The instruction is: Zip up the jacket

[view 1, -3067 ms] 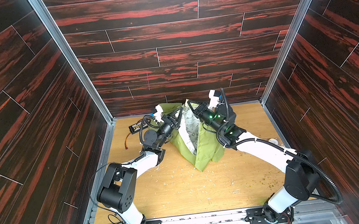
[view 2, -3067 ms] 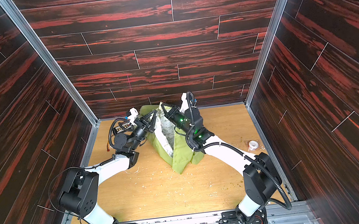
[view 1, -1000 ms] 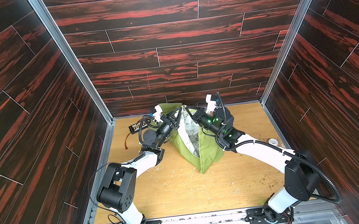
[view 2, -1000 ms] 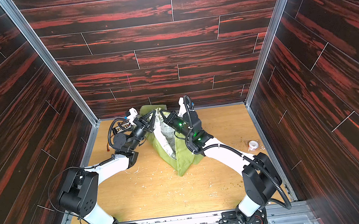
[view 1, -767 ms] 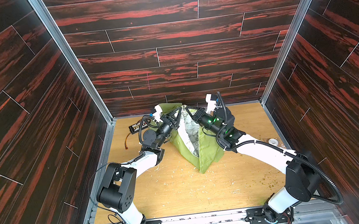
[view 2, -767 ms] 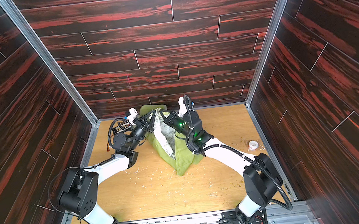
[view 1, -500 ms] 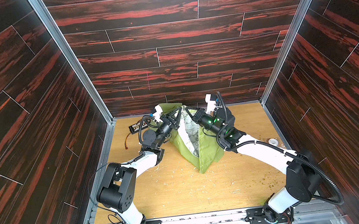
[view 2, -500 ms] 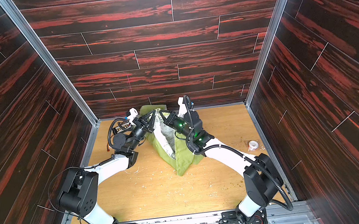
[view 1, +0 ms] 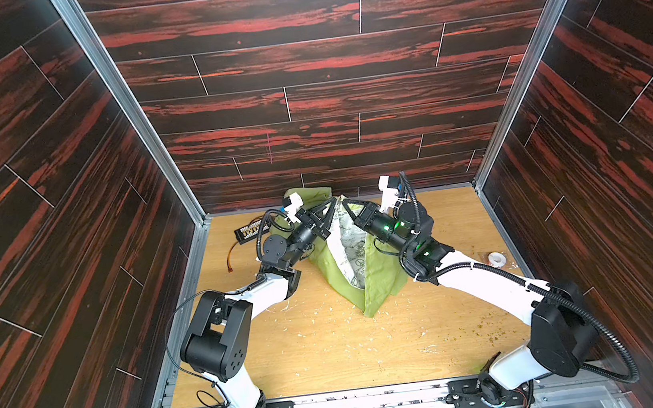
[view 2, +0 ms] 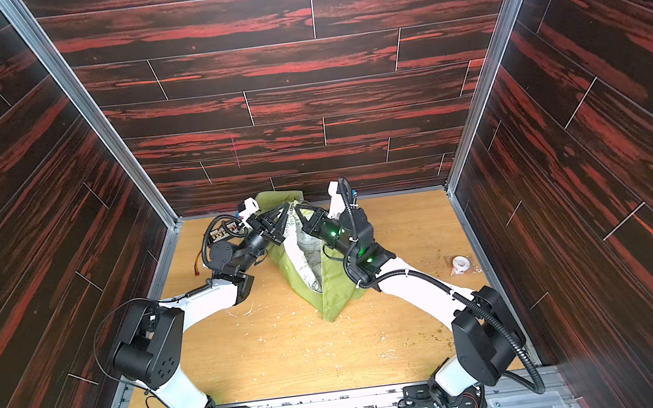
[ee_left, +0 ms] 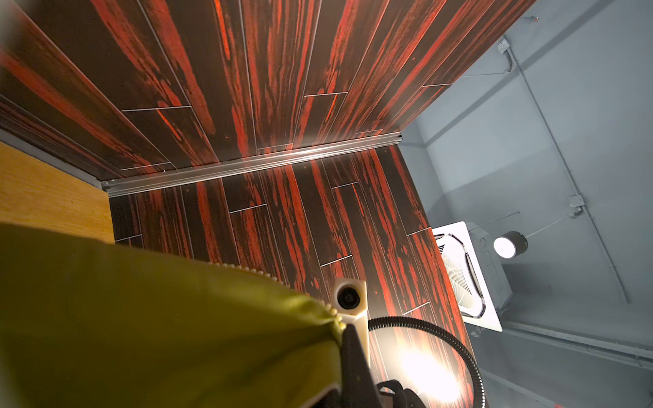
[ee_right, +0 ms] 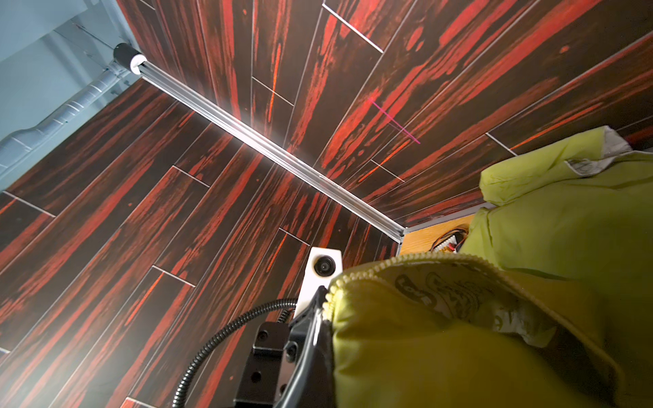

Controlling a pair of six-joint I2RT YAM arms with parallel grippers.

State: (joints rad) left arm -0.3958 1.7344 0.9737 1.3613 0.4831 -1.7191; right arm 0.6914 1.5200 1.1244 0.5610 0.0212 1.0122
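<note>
Across the light wooden table [view 1: 333, 351], pale flecks and crumbs are lying scattered, and dark, red-streaked plank walls [view 1: 321, 59] are closing it in on three sides. Near the right edge a small white tape roll [view 1: 495, 258] is sitting, and toward the far left corner a black connector strip [view 1: 249, 231] with thin wires is lying flat. At the middle of the far edge, the jacket [view 1: 381, 280] is standing up off the table like a tent in both top views. Its olive-green front panels are hanging apart so that the white patterned lining [view 1: 350, 248] is showing between them, and its lower end is tapering to a point resting near the table's middle. In the right wrist view a row of zipper teeth [ee_right: 406, 259] is running along the green edge, with dark cartoon print showing on the lining beneath. The left gripper [view 1: 332, 202] is reaching in from the left, clamped tight on the jacket's raised front edge on its own side. The right gripper [view 1: 345, 203] is reaching in from the right, likewise pinching the opposite front edge. Their tips are sitting just beside each other. Both arms are stretching from their bases at the near edge, elbows bent and forearms angling up toward the far edge.
</note>
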